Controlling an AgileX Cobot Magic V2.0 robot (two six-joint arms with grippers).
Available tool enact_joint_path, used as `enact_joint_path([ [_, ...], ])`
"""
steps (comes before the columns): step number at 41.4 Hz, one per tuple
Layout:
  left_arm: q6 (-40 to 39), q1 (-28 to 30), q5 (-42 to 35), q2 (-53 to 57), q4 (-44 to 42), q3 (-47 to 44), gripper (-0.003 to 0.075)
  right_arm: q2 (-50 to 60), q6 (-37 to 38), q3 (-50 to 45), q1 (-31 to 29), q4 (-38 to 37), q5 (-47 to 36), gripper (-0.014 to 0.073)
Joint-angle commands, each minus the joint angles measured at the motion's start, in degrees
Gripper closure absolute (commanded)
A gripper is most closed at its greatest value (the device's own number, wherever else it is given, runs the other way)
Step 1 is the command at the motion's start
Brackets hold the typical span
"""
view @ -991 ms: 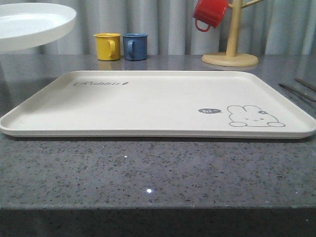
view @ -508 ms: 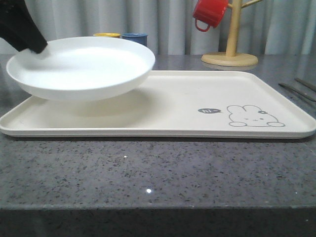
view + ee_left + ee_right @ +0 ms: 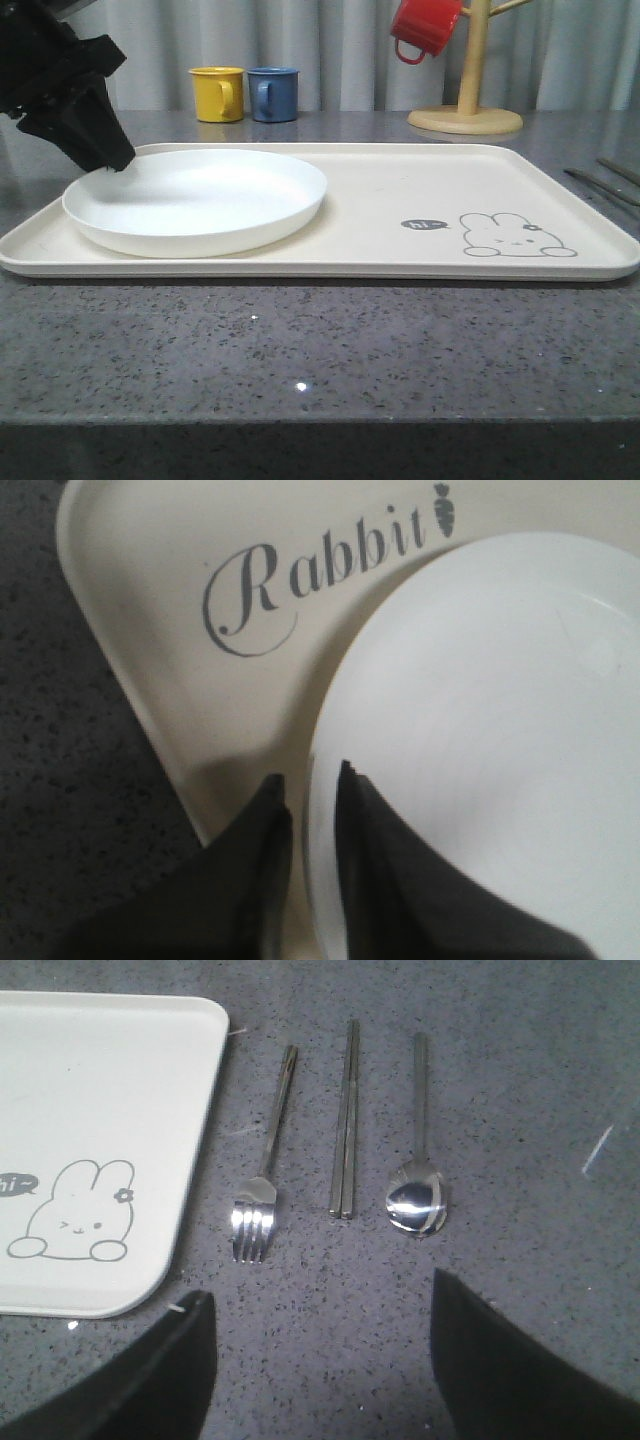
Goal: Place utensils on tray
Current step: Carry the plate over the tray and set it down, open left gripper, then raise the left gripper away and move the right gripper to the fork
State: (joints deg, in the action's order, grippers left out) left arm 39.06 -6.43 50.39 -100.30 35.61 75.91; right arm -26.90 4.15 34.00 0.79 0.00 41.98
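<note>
The plate (image 3: 195, 200) is down on the tray's (image 3: 420, 190) left side now, left gripper (image 3: 310, 785) pinching its rim. Right gripper (image 3: 320, 1360) hangs spread wide over the fork (image 3: 262, 1185), chopsticks (image 3: 346, 1120) and spoon (image 3: 418, 1160).

plate (image 3: 195, 200) set on tray (image 3: 420, 190), left part; fork (image 3: 262, 1165), chopsticks (image 3: 346, 1120), spoon (image 3: 418, 1150) laid on table (image 3: 320, 350) right of tray.

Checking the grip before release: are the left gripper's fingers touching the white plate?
Touching. In the left wrist view the left gripper straddles the white plate's rim, fingers against it.
</note>
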Motion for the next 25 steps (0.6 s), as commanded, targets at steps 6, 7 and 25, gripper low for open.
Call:
enact_joint_path([
  [6,0.05,-0.46,-1.44,4.29,1.86,1.99,0.0337,-0.80,-0.17,2.01,-0.41,0.00,-3.64,0.0106],
  [7,0.05,-0.46,-1.44,4.85,1.86,1.99,0.0342,-0.80,-0.17,2.01,-0.41,0.00,-3.64,0.0106],
  [25,-16.48,-16.20,-0.46,23.44,-23.69,0.59,0.0351,-0.80,-0.17,2.01,-0.41,0.00,-3.64,0.0106],
])
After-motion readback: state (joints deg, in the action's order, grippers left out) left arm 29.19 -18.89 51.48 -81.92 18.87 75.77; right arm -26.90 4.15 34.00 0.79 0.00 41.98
